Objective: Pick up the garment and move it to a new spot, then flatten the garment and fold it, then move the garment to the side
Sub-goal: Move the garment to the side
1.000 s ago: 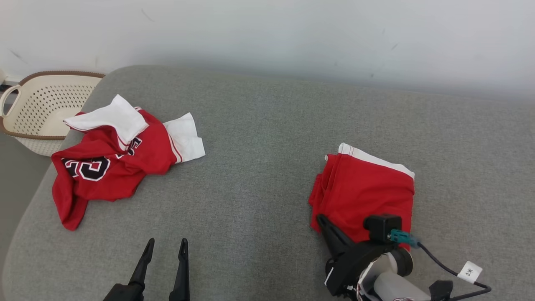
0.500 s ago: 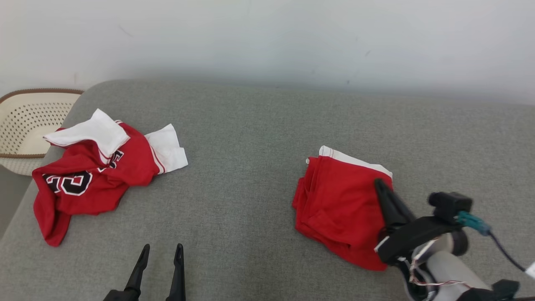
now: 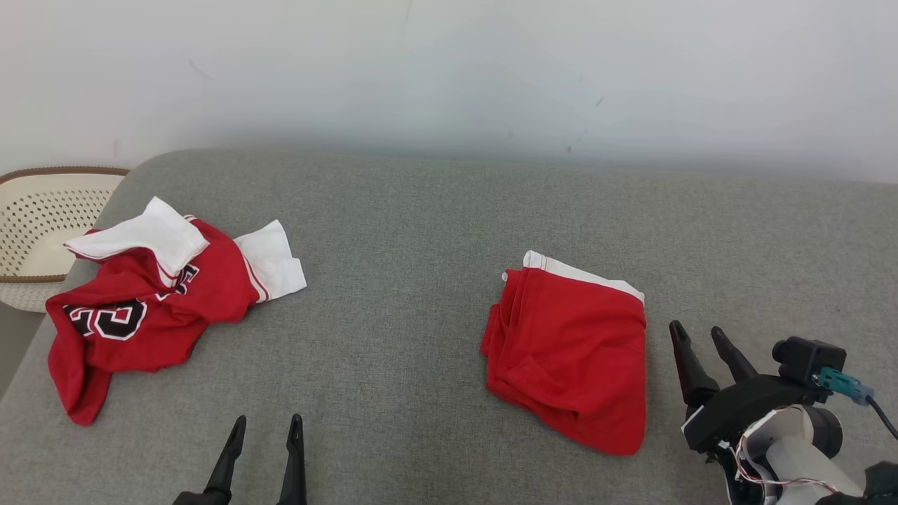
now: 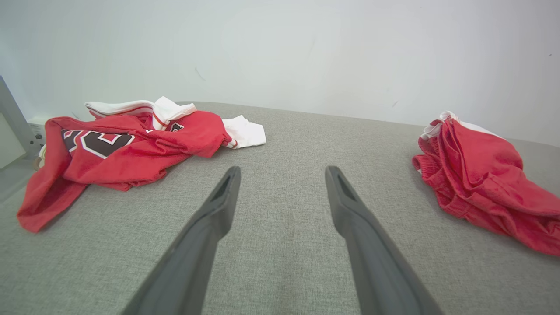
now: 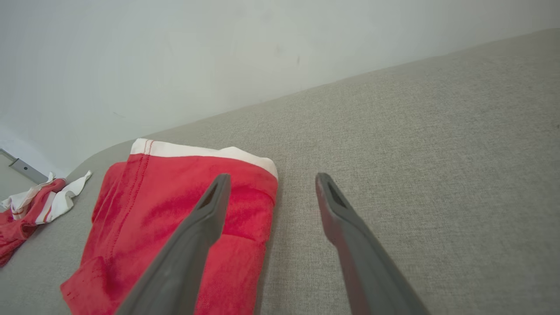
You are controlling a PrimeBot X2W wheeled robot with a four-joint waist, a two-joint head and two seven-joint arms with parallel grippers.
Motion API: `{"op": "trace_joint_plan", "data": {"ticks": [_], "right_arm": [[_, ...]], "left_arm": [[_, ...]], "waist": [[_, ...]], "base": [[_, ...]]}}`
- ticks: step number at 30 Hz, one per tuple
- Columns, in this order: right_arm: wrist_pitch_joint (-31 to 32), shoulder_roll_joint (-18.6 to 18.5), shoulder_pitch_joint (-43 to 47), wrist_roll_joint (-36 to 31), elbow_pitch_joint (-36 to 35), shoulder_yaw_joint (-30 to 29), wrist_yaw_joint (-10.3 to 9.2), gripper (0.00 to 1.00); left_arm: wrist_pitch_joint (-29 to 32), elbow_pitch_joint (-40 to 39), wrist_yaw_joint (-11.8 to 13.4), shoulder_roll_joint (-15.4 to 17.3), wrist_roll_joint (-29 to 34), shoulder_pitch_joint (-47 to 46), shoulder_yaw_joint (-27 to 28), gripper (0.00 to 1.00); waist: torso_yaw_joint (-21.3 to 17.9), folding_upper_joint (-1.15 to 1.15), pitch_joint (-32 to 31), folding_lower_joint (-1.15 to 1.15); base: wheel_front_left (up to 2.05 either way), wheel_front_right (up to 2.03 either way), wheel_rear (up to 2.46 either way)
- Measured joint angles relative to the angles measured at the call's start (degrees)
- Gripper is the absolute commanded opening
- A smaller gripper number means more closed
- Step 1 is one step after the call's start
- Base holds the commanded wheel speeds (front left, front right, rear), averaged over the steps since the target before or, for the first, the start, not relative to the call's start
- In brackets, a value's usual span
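Head view looks down from the near edge over the grey cushion (image 3: 421, 231) toward the far wall (image 3: 449, 70). Both wrist views sit low and close to it, facing that wall; all share the folded red garment (image 3: 572, 351) at right

We count two red pieces of clothing on one grey cushion (image 3: 407, 231): a folded garment (image 3: 568, 351) and a crumpled jersey (image 3: 140, 315). One pale basket (image 3: 35, 210). Two grippers here, the left gripper (image 3: 269, 419) and the right gripper (image 3: 694, 327), two fingers each.
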Motion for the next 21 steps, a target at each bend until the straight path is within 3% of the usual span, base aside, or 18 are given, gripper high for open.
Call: {"op": "trace_joint_plan", "data": {"ticks": [21], "right_arm": [[3.7,2.4,-5.4,9.8,10.6,9.8,0.00,1.00]], "left_arm": [[0.0,-0.5,0.5,0.0,-0.4,-0.8,-1.3,1.00]], "waist": [[2.7,0.00,3.5,0.00]], "base": [[0.00,0.00,0.00]]}}
